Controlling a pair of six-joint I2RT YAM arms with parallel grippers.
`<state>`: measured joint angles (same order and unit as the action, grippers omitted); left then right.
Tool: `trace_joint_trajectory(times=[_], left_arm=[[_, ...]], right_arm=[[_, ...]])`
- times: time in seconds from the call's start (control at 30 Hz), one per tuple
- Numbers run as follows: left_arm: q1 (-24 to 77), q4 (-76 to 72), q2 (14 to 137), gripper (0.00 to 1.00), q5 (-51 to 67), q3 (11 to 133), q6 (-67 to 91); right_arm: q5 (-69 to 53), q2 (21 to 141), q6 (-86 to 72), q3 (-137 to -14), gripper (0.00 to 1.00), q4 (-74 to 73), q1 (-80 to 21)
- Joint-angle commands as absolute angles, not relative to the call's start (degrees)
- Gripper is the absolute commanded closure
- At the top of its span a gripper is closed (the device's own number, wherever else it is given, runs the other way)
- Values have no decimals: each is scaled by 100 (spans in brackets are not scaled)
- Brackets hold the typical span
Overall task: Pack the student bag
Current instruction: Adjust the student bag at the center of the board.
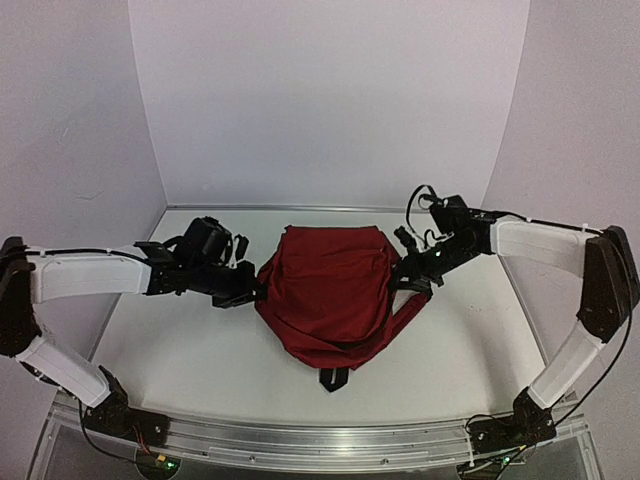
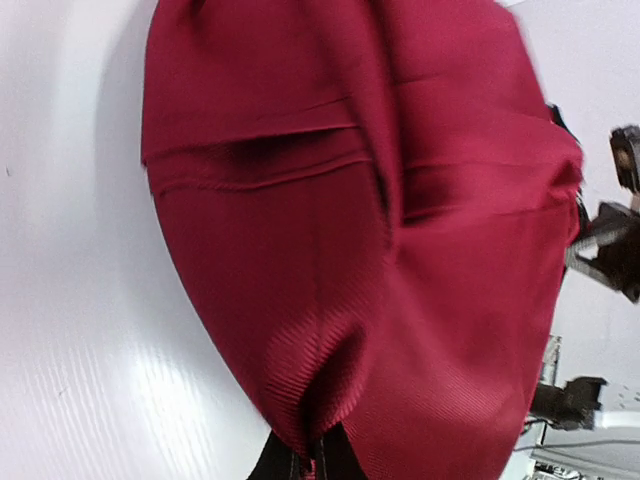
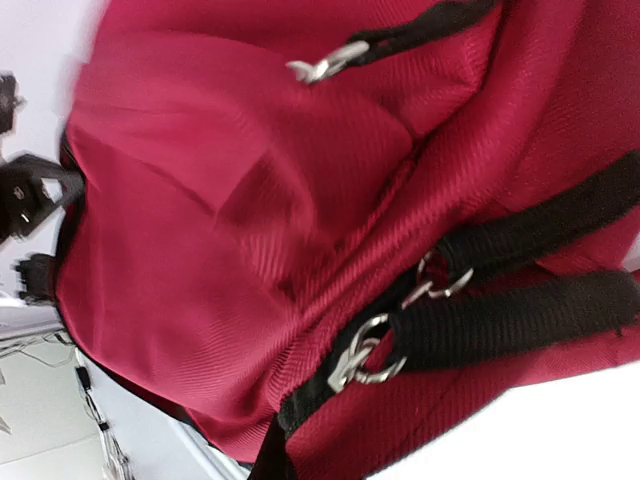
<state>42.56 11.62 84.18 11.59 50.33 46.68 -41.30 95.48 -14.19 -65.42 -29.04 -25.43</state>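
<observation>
Black loop (image 1: 333, 378) marks the near end of the bag (image 1: 325, 285). Bag is laid mid-table (image 1: 180, 350), long axis running roughly near-to-far between the arms. Left gripper (image 1: 252, 291) is set against the bag's left flank, jaws closed on a pinch of red fabric (left wrist view). Right gripper (image 1: 408, 277) is set against the right flank by the black straps (image 3: 520, 320). Its jaws are closed, judged to be on fabric or strap, contact not cleanly shown. Bag lies inboard of both grippers; neither arm is nearer. No open mouth is seen.
</observation>
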Motion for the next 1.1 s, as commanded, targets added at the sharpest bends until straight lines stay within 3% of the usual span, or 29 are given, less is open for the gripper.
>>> trace_joint_trajectory(times=[0.0,0.2,0.43,0.63,0.77,0.9,1.07], left_arm=[[4324,1254,7141,100,757,5908,3955],[4316,1658,6710,100,544,6705,3541],[4242,1850,7189,100,-134,7463,3036],[3022,1113,8152,100,706,8450,3032],[2834,1300,8960,100,707,9894,2473],[2770,1350,9273,100,957,10429,2266],[2768,888,8864,100,1383,8974,2216]], right_arm=[[-4303,8498,-1575,-7684,100,-2642,-2438],[-4633,8400,-2069,-8677,100,-2703,-2217],[-4146,8939,-2059,-9452,100,-2699,-2171],[-3630,10408,-2026,-11509,100,-2672,-2118],[-3512,11043,-2257,-12898,100,-2473,-2125],[-3629,11039,-2164,-13039,100,-2171,-2122],[-3985,10701,-1820,-11453,100,-2071,-2123]])
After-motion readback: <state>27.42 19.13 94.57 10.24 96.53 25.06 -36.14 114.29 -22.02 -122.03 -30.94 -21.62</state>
